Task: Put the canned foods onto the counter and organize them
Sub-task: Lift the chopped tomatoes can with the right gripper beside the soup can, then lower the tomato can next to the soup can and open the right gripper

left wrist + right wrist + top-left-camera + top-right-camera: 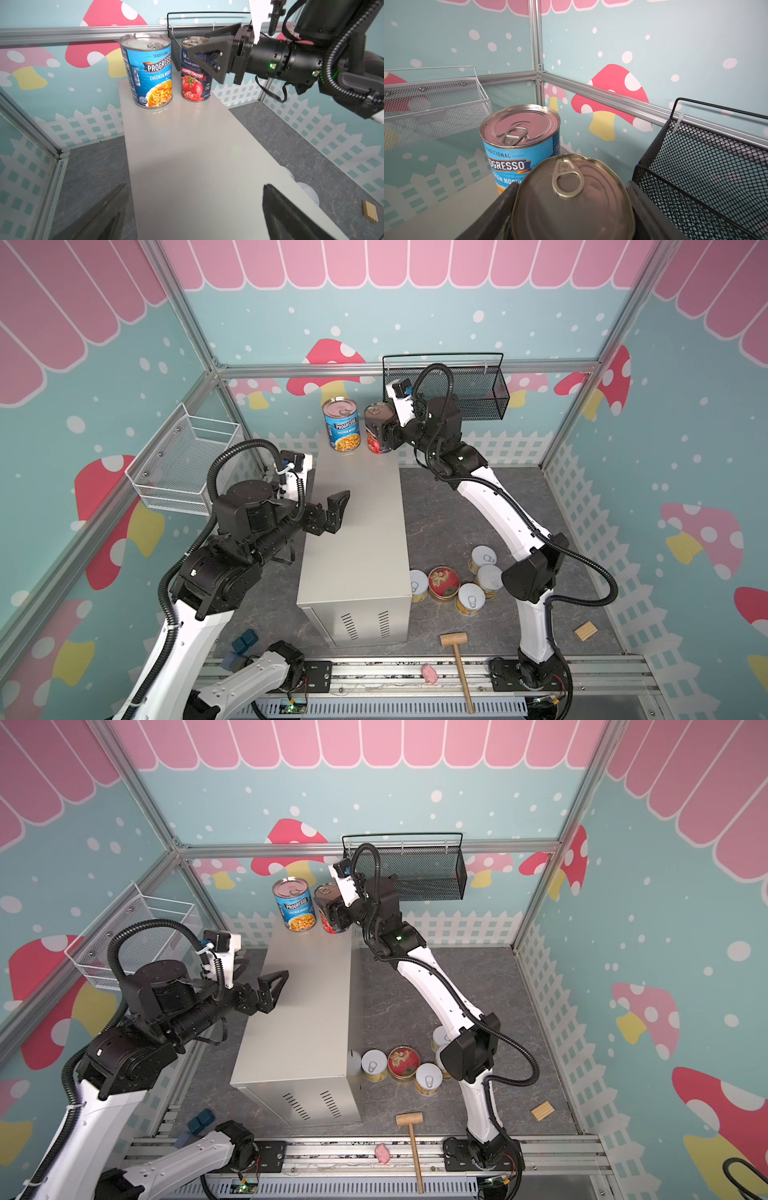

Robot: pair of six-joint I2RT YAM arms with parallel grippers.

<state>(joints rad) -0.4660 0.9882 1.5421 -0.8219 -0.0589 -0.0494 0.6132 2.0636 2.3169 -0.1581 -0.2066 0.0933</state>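
The counter (353, 539) is a long beige-grey cabinet in the middle of the floor. At its far end the light-blue Progresso can (341, 427) (149, 70) stands upright. Right beside it is the dark navy tomato can (375, 435) (194, 83), its base on the counter top, with my right gripper (571, 207) shut on its sides from the right. My left gripper (340, 510) (194, 187) hangs open and empty over the counter's left edge. On the floor right of the counter sit several short yellow cans (469, 599) and a flat red-lidded tin (444, 583).
A black mesh basket (469, 393) hangs on the back wall, just behind the right wrist. A white wire basket (183, 464) hangs on the left wall. A wooden mallet (457, 655), pink toy (429, 673), wooden block (586, 630) and blue blocks (245, 643) lie near the front.
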